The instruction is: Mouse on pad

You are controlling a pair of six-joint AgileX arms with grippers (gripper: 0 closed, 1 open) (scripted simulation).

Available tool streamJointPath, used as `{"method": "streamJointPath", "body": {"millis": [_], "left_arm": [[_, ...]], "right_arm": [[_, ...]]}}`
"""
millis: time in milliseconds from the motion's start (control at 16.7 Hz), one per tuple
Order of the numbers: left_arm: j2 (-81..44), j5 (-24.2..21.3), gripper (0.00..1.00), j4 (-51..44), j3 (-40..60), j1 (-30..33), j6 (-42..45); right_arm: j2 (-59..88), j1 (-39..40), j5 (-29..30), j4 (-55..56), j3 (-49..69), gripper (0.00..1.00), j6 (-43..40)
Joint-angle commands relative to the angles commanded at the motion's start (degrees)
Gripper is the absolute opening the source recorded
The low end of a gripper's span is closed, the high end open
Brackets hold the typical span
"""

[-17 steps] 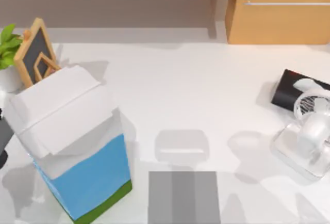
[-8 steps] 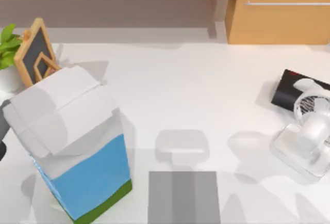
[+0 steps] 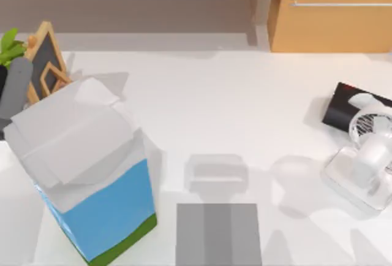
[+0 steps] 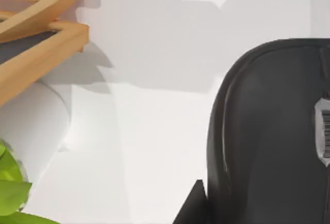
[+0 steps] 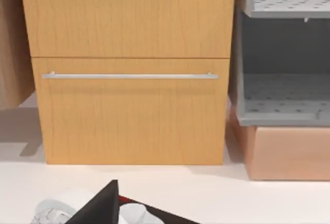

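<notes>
The black oval mouse [image 4: 263,136], with a small grey mark [image 4: 324,133] on top, is held up off the white table and looms close in the left wrist view. My left gripper [image 4: 195,211] holds it, near the wooden chalkboard frame [image 4: 36,53]. My left arm [image 3: 15,88] reaches in at the table's far left, behind the big carton [image 3: 92,174]. The grey pad [image 3: 218,234], with its lighter middle band, lies flat at the front centre, with nothing on it. My right gripper [image 5: 103,206] is parked at the right, facing the wooden cabinet.
The tall white, blue and green carton stands between the left arm and the pad. A potted plant [image 3: 9,48] and the chalkboard frame [image 3: 46,64] crowd the back left. A white fan [image 3: 367,162] and a black box with a red edge [image 3: 343,103] sit at the right. A wooden drawer cabinet [image 5: 129,79] stands behind the table.
My left arm has moved from the front left edge toward the back, now beside the chalkboard frame. The mouse has moved with it; nothing else has moved.
</notes>
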State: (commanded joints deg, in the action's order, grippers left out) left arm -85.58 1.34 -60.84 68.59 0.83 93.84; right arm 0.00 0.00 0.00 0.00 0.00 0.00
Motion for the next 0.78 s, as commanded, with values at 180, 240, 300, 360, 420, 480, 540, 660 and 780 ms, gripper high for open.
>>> {"method": "streamJointPath", "body": {"millis": [180,240,300,360,420,480,540,660,780], "left_arm": [[-0.30,0.29,0.00,2.85,7.04,3.80,-14.58],[-0.49,0.54,0.00,3.85,9.49,5.32,-20.13],[-0.76,0.85,0.00,4.83,11.91,6.98,-25.97],[-1.16,1.25,0.00,5.72,14.21,8.83,-32.11],[-1.68,1.67,0.00,6.52,16.37,10.83,-38.41],[-2.34,2.10,0.00,7.22,18.36,12.99,-44.85],[-3.13,2.53,0.00,7.80,20.14,15.28,-51.40],[-5.16,3.23,0.00,8.54,22.85,20.33,-64.71],[-7.58,3.59,0.00,8.78,24.54,25.77,-78.06]], "right_arm": [[0.00,0.00,0.00,0.00,0.00,1.00,0.00],[0.00,0.00,0.00,0.00,0.00,1.00,0.00],[0.00,0.00,0.00,0.00,0.00,1.00,0.00],[0.00,0.00,0.00,0.00,0.00,1.00,0.00],[0.00,0.00,0.00,0.00,0.00,1.00,0.00],[0.00,0.00,0.00,0.00,0.00,1.00,0.00],[0.00,0.00,0.00,0.00,0.00,1.00,0.00],[0.00,0.00,0.00,0.00,0.00,1.00,0.00],[0.00,0.00,0.00,0.00,0.00,1.00,0.00]]}}
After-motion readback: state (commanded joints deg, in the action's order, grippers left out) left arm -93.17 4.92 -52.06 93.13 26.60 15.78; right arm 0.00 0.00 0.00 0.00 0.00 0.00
